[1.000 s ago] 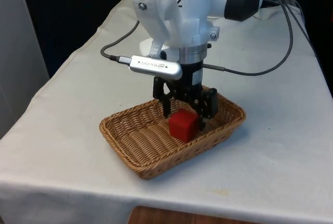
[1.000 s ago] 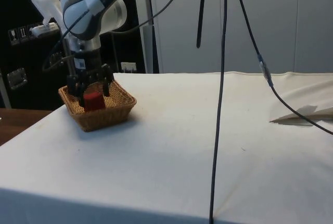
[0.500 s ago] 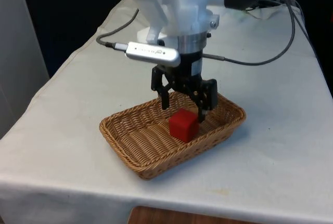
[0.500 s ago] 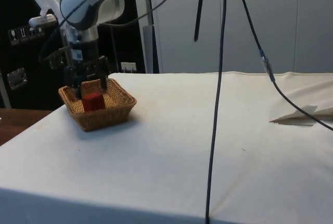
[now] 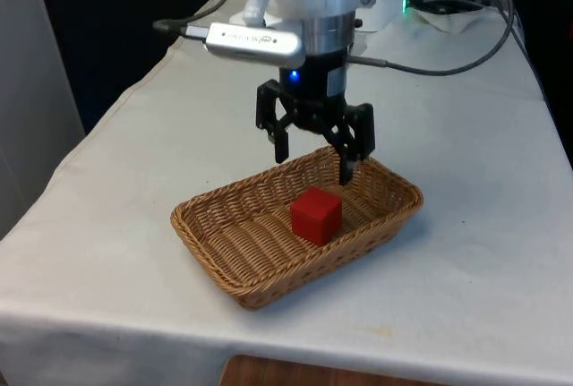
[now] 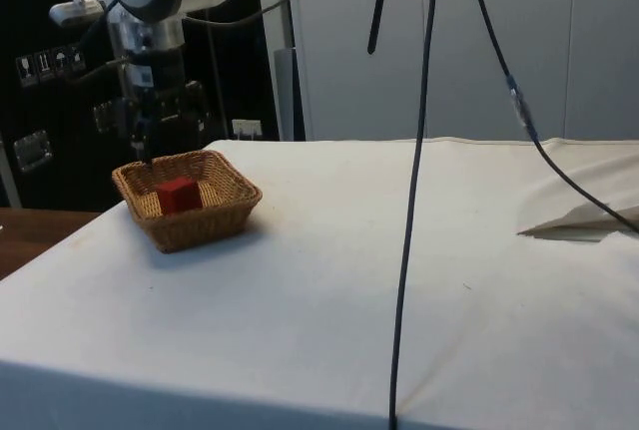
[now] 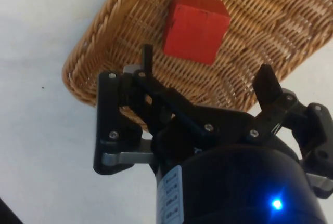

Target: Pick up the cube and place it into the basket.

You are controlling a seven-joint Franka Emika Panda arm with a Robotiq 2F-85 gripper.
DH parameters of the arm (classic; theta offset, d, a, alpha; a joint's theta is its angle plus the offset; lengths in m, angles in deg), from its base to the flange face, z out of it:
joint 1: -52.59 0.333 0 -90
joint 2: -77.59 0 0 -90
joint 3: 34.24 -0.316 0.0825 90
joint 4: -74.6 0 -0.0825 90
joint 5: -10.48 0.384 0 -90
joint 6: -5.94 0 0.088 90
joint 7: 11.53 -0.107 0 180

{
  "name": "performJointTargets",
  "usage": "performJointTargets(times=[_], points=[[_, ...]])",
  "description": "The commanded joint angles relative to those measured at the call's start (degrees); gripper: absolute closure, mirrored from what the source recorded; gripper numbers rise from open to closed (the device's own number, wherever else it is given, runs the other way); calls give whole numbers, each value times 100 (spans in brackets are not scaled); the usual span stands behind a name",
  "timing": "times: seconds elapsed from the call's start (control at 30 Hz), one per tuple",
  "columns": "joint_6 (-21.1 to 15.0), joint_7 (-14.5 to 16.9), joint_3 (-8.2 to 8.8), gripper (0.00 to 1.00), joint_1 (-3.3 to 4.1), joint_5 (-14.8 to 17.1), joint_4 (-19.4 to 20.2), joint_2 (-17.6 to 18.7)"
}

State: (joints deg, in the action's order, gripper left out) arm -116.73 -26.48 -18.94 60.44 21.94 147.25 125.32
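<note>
One red cube point(image 5: 316, 215) sits on the woven floor of the wicker basket point(image 5: 235, 265), resting flat and touching nothing but the weave beneath it. It lies closer to the basket's near wall than to its far wall. The basket itself stands on the white cloth of the desk point(image 5: 125, 225), close to the desk's front edge and nearer the corner on the front view's left.

The black gripper point(image 5: 313, 155) hangs above the basket with its fingers spread apart and nothing between them, released and clear of the cube. Its fingertips point(image 5: 346, 171) point down over the basket's far rim, well above the cube's top face. From the wrist, the cube point(image 7: 195, 26) shows between and beyond the two parted fingers point(image 7: 147, 57), with basket weave all around it. In the side view the gripper point(image 6: 152, 141) is just over the basket point(image 6: 205, 225), apart from the cube point(image 6: 179, 194).
</note>
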Motion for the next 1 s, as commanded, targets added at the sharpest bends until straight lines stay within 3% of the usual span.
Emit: performJointTargets(times=[0.0,0.3,0.33,0.6,0.63,0.67,0.9,0.93,0.97], points=[[-23,23,-6,0,-6,11,69,-57],[-103,115,11,0,-11,40,447,-367],[0,74,29,0,-6,6,344,-298],[-246,166,23,0,11,34,922,-728],[-103,132,34,0,0,6,745,-607],[-264,172,23,0,11,34,968,-768],[-510,195,29,0,52,29,1404,-1026],[-355,160,34,0,40,6,1220,-905],[-544,201,29,0,57,23,1455,-1054]])
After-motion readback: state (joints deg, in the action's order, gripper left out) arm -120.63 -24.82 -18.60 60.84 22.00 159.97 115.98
